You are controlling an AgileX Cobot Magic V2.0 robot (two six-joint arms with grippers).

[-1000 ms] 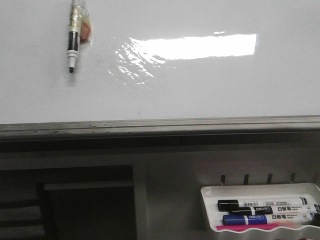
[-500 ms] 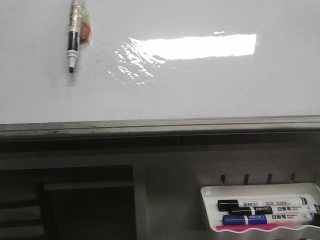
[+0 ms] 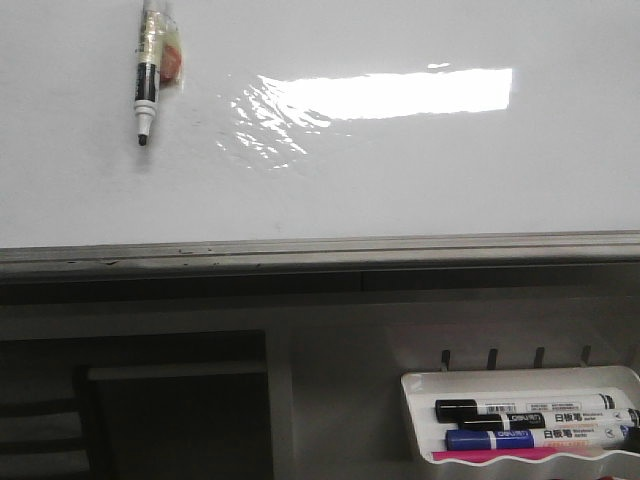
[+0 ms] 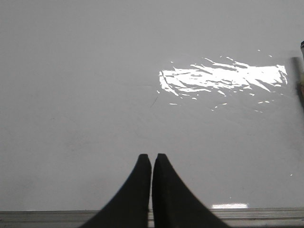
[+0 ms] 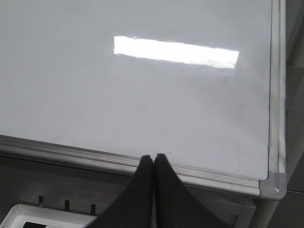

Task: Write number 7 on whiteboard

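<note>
The whiteboard point(image 3: 420, 170) lies flat and glossy, its grey edge strip nearest the robot, and no stroke of a 7 shows on it; a marker point(image 3: 147, 75) with its tip bare lies on the board near the far left corner of the front view, beside a small taped orange thing. Below the board's edge strip, to the right, a white tray point(image 3: 520, 380) holds several capped markers point(image 3: 535, 425). The left tool point(image 4: 151, 164) and right tool point(image 5: 153, 164) both hang over the board near that edge strip, fingers pressed together and holding nothing.
</note>
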